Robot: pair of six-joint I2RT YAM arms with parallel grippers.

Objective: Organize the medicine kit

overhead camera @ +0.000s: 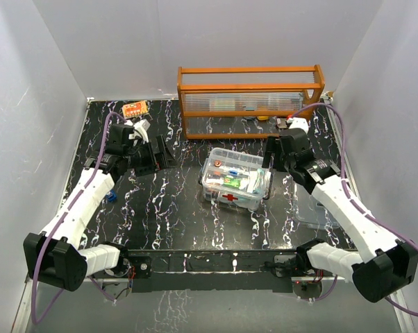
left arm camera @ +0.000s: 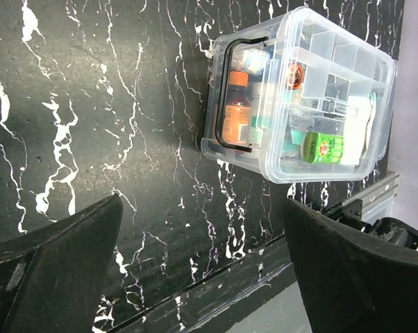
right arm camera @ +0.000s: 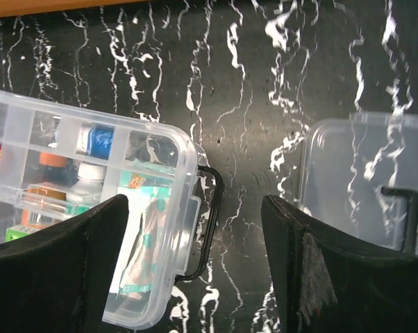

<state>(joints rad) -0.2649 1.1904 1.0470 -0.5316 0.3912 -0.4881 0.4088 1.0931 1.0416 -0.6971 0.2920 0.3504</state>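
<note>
Medicine kit box [overhead camera: 235,182] mid-table, divided tray [left arm camera: 327,69] seated, stocked. Lid [right arm camera: 362,173] flat just right of it. Left gripper [left arm camera: 202,201], right gripper [right arm camera: 195,201] wide, empty. Probably lid next: lift level, seat squarely.

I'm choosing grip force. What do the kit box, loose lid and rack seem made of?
Box: clear glossy plastic; contents show through. Lid: likely the same; tabletop shows through it. Rack: orange wood frame, apparently varnished, with clear panels.

Red cross [overhead camera: 229,197] on medicine kit [overhead camera: 214,186] side, green packet [left arm camera: 323,147] print unreadable
</note>
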